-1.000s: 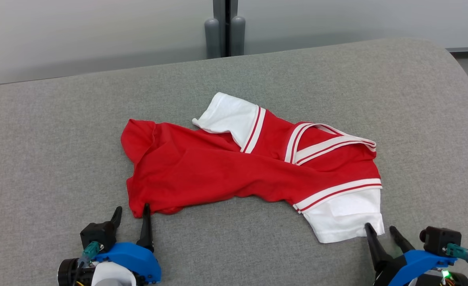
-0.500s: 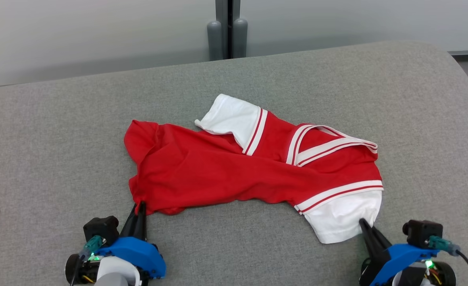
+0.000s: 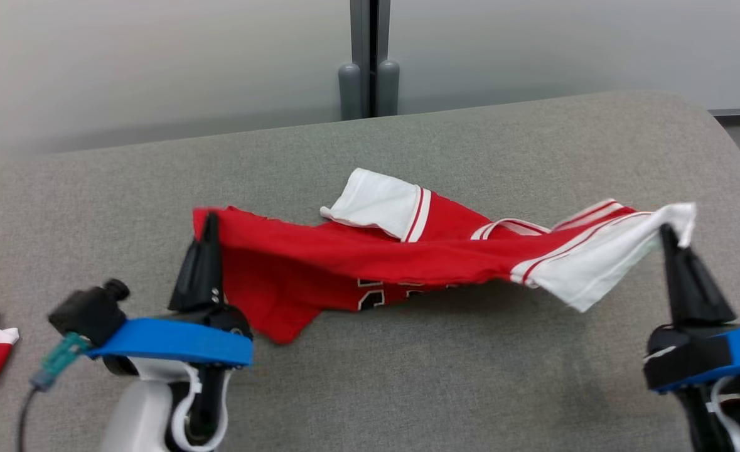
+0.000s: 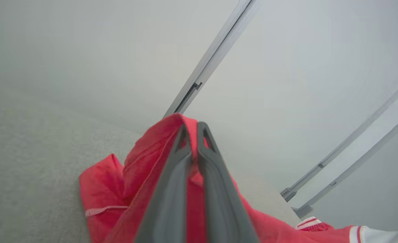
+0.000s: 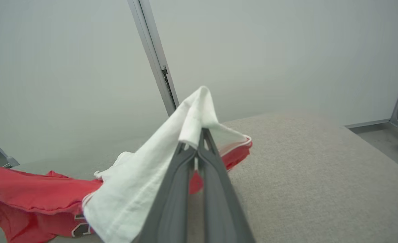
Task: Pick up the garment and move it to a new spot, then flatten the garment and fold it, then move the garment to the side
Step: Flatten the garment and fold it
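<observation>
Above the grey tabletop (image 3: pixel 470 144), with left fingers (image 3: pixel 201 270) clamped on a red corner and right fingers (image 3: pixel 686 282) clamped on the white sleeve of the garment (image 3: pixel 357 260) slung between them, judge the pick-up step in hand; next, carry both ends level to the new spot.

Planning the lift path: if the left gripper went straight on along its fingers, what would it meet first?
Apart from the red garment pinched in the left gripper, the line looks free above the grey cushion; past it stands the pale wall panel, near its metal frame strip. Depth is unclear.
</observation>
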Robot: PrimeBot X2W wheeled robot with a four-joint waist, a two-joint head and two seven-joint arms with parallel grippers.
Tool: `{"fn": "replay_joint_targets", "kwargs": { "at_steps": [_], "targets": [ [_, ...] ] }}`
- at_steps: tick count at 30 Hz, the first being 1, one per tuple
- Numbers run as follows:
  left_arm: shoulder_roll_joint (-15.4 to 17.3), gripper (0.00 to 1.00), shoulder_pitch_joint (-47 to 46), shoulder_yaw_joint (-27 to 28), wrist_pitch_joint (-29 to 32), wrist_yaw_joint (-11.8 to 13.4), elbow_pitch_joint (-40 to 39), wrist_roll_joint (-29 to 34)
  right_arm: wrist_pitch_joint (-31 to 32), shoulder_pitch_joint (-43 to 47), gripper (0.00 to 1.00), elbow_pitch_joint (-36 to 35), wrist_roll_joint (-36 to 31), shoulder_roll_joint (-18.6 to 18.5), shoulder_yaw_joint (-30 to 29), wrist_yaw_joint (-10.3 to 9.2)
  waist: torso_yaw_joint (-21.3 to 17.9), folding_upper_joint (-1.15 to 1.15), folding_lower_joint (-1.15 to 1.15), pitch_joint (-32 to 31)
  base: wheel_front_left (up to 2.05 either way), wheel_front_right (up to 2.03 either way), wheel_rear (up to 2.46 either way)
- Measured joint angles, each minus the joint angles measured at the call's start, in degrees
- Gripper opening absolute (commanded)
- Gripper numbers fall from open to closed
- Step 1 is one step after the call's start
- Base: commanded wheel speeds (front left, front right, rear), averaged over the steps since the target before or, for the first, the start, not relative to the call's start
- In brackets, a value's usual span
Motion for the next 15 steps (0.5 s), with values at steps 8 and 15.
{"fn": "replay_joint_targets", "kwargs": {
  "at_steps": [8, 15],
  "targets": [
    [3.38, 0.00, -0.29, 2.98, 11.37, 0.94, -23.87, -11.43, 6.98, -2.20, 0.00, -18.96, -2.03, -0.07, -3.54, 0.00, -0.53, 0.00, 0.00, 0.56, 0.00, 0.00, 0.00],
    [7.13, 0.00, -6.88, 6.76, 20.05, 6.60, -34.74, -16.60, 11.82, -12.60, 0.00, -22.95, -2.01, -1.60, -2.86, 0.00, -2.42, 0.00, 0.00, 4.69, 0.00, 0.00, 0.00]
  ]
}}
